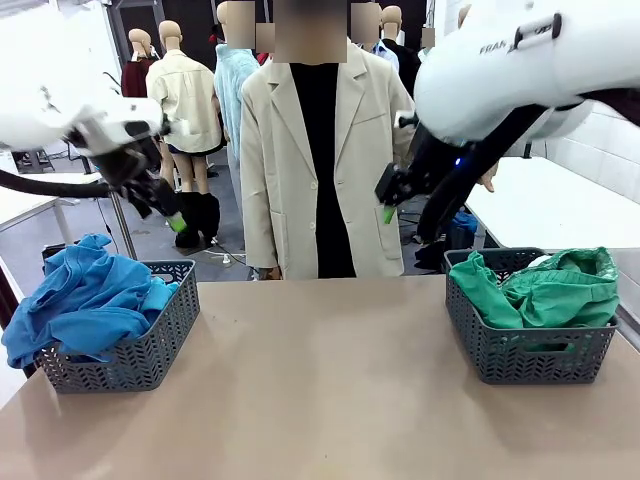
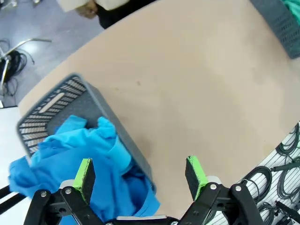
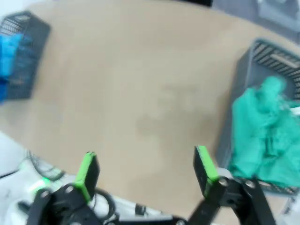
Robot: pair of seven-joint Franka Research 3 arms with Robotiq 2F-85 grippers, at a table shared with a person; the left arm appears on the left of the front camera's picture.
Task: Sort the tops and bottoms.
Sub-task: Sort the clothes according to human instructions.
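The blue tops (image 1: 85,300) are piled in a grey basket (image 1: 150,345) at the table's left, spilling over its rim; from the left wrist they show as blue cloth (image 2: 79,159) in the basket (image 2: 56,101). The green bottoms (image 1: 545,290) fill a grey basket (image 1: 520,350) at the right, also seen as green cloth (image 3: 265,131) in the right wrist view. My left gripper (image 1: 165,210) hangs open high above the left basket, its pads (image 2: 85,173) apart with nothing between. My right gripper (image 1: 390,195) is raised near the person, open and empty (image 3: 145,171).
A person in a cream jacket (image 1: 320,150) stands at the far edge of the tan table (image 1: 320,380). The wide middle of the tabletop lies bare between the two baskets. Cables (image 2: 286,173) lie on the floor beside the table.
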